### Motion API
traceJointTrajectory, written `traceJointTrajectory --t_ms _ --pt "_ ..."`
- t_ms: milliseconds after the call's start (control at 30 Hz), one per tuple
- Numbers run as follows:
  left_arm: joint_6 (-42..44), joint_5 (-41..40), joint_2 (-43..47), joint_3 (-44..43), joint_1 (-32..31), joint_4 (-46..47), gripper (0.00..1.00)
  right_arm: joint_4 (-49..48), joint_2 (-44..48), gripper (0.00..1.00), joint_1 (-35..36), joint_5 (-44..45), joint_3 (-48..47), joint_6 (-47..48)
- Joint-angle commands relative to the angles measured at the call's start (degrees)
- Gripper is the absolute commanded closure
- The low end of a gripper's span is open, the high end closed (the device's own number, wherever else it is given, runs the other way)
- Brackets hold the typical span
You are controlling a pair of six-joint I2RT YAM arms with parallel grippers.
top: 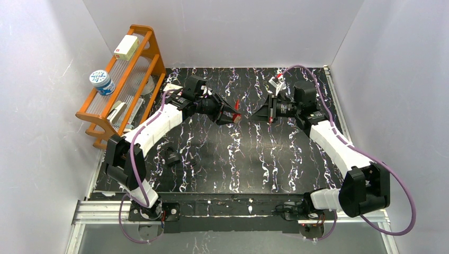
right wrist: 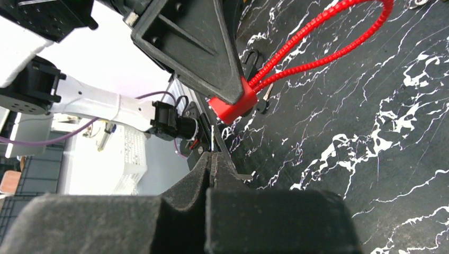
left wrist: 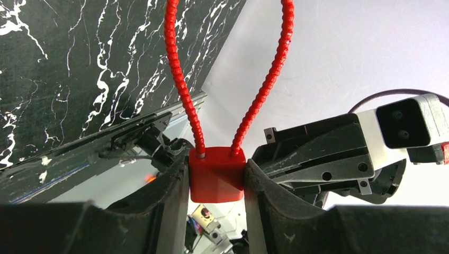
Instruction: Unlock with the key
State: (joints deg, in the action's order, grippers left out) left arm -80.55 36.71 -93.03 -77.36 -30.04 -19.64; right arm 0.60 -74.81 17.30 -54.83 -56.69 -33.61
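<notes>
My left gripper (left wrist: pixel 217 169) is shut on the red padlock (left wrist: pixel 217 182), one finger on each side of its body. The lock's ribbed red cable loop (left wrist: pixel 174 63) stands out beyond the fingertips. In the top view the lock (top: pixel 236 112) hangs above the middle of the mat between both arms. My right gripper (right wrist: pixel 212 156) is shut on the key (right wrist: pixel 212 138), a thin metal blade seen edge-on and poking out of the fingertips. The blade points toward the lock (right wrist: pixel 233 107) and stops a little short of it. The keyhole is hidden.
A black marbled mat (top: pixel 296 159) covers the table inside white walls. An orange rack (top: pixel 148 58) at the back left holds a white box (top: pixel 126 46) and a blue-and-white tub (top: pixel 102 82). Small black pieces (top: pixel 172 157) lie on the mat's left part.
</notes>
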Motion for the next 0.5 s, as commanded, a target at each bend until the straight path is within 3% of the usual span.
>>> traceJointTrajectory --t_ms 0,300,467 --pt "3.0 5.8 3.2 -1.0 0.3 -0.2 1.0 4.1 2.8 0.99 1.2 -0.6 -1.8 6.3" --pt "4.5 4.7 5.5 0.6 0.3 -1.6 1.0 7.2 3.5 0.99 3.4 2.7 -1.2 9.7" --pt "7.1 3.5 6.4 1.2 0.3 0.4 1.0 9.8 2.9 0.99 3.6 10.5 -2.0 10.0"
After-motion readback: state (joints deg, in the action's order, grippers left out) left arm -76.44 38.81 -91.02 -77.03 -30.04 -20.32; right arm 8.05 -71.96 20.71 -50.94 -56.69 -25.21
